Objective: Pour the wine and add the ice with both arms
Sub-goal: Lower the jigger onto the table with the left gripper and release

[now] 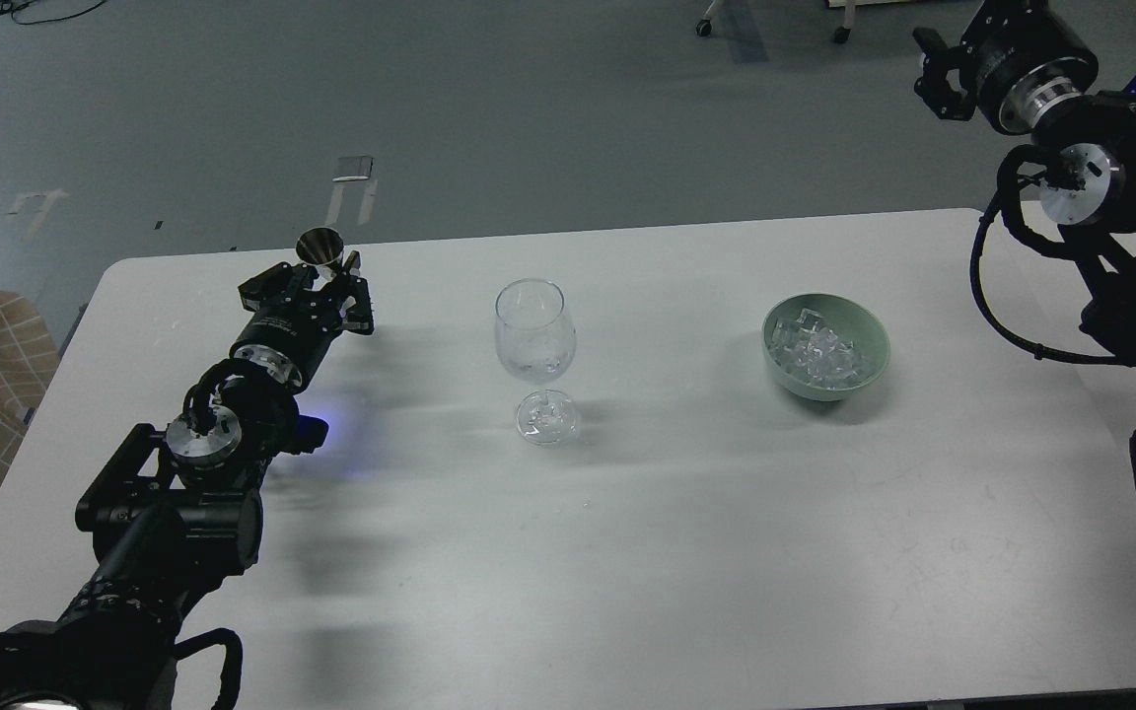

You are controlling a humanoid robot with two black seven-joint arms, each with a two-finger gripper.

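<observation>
Well right of left fingers [343,279]: ice [817,353] in bowl [872,340].

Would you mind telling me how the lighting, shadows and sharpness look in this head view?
Head view: even, soft overhead light; the table shows faint streaked shadows right of the left arm, plus a blue glow beside it; the wine glass and ice glint without harsh glare; the whole picture is reasonably sharp.
</observation>
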